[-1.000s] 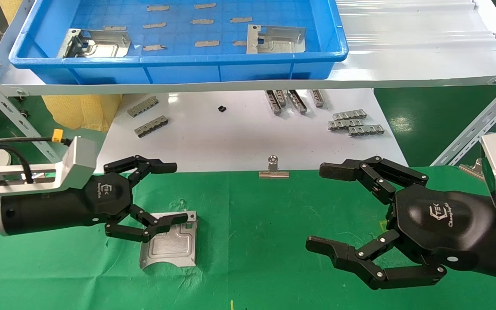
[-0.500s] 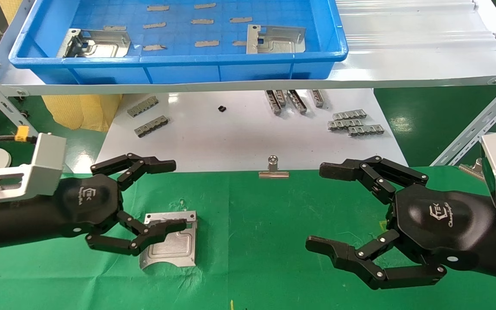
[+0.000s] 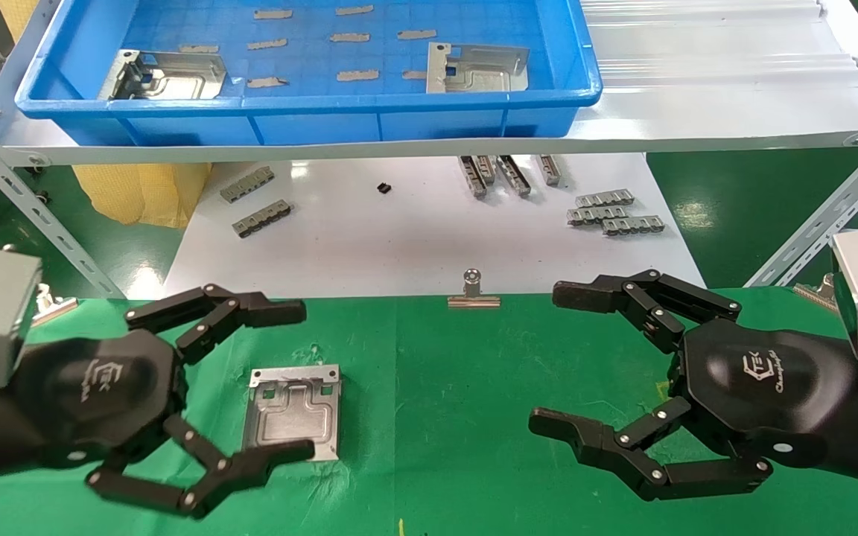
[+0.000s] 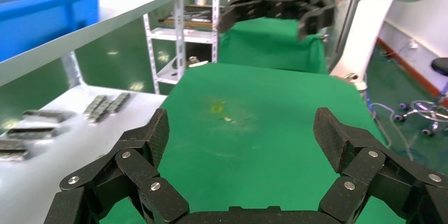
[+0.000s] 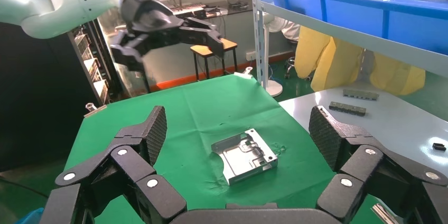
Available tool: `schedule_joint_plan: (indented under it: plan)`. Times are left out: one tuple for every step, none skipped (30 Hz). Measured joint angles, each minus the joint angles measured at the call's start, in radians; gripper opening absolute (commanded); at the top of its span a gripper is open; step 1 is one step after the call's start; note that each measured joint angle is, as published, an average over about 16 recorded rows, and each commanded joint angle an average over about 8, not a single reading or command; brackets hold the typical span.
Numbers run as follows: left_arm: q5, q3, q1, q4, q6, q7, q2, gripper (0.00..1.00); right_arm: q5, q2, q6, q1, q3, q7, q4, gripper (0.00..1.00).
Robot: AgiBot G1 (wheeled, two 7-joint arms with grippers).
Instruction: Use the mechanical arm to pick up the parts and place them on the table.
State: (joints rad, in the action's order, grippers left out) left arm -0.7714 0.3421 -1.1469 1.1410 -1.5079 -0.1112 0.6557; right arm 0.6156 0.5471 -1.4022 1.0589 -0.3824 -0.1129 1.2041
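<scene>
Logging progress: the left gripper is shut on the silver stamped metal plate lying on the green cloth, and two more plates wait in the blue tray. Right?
Not quite. In the head view the left gripper is open and grips nothing; the silver stamped metal plate lies free on the green cloth. Two more plates do wait in the blue tray.

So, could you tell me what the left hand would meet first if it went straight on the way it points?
Probably nothing near: the left hand, open, points across the green table toward the right hand far off.

silver part [image 3: 293, 412], green table [image 3: 459, 387], blue tray [image 3: 310, 104]
</scene>
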Motion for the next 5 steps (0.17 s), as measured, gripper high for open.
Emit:
schedule_joint_plan:
  plan:
    - [0.003,-0.005,0.005,0.011,0.001,-0.006,-0.003,1.00,0.000,0.000,0.000,0.000,0.000,0.000,0.000,1.00]
    - [0.006,-0.009,0.011,0.021,0.002,-0.011,-0.007,1.00,0.000,0.000,0.000,0.000,0.000,0.000,0.000,1.00]
    - [0.009,-0.014,0.016,0.032,0.003,-0.017,-0.010,1.00,0.000,0.000,0.000,0.000,0.000,0.000,0.000,1.00]
    - [0.012,-0.019,0.022,0.043,0.004,-0.023,-0.013,1.00,0.000,0.000,0.000,0.000,0.000,0.000,0.000,1.00]
    - [0.015,-0.023,0.027,0.053,0.005,-0.029,-0.017,1.00,0.000,0.000,0.000,0.000,0.000,0.000,0.000,1.00]
